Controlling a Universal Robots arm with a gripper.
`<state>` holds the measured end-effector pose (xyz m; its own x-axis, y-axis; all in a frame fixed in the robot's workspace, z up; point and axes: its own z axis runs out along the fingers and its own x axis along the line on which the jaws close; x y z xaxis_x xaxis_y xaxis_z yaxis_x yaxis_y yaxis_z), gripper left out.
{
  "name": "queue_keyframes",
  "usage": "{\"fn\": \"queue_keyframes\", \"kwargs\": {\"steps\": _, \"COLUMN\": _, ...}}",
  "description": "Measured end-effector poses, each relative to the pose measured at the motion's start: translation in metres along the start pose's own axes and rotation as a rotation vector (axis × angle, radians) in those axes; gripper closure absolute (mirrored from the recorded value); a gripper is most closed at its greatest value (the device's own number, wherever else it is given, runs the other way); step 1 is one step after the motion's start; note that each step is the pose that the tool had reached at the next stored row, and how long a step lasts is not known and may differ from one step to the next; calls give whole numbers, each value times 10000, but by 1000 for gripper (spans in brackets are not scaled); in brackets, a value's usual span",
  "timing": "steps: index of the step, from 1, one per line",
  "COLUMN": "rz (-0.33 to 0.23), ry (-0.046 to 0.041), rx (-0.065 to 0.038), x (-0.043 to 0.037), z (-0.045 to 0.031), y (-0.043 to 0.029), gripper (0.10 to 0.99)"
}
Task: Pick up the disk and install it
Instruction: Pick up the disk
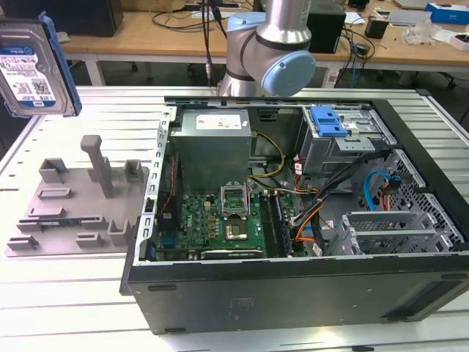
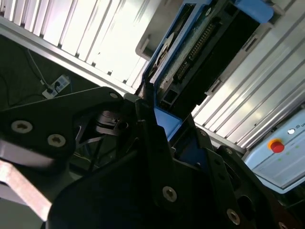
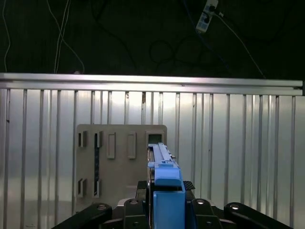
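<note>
The disk hangs in the air at the exterior view's far left, high above the grey tray. It is a silver drive with a white-and-blue label and blue rails. In both wrist views I see it edge-on: its blue rail and its connector edge stick out from between my black fingers. My gripper is shut on the disk. Straight below it lies the grey tray on the slatted table.
The open computer case lies on the table at the exterior view's right, with its motherboard, cables and a drive cage bearing a blue latch. My arm's base stands behind the case. A red stop button sits off the table's edge.
</note>
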<state>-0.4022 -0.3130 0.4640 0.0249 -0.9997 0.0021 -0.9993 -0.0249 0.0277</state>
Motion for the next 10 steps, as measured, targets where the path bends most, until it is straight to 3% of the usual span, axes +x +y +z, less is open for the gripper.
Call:
{"fn": "queue_keyframes", "kwargs": {"steps": 3, "rz": 0, "ry": 0, "rx": -1, "x": 0, "z": -80, "y": 3, "gripper": 718}}
{"fn": "queue_keyframes", "kwargs": {"steps": 10, "rz": 0, "ry": -1, "rx": 1, "x": 0, "z": -86, "y": 2, "gripper": 718}}
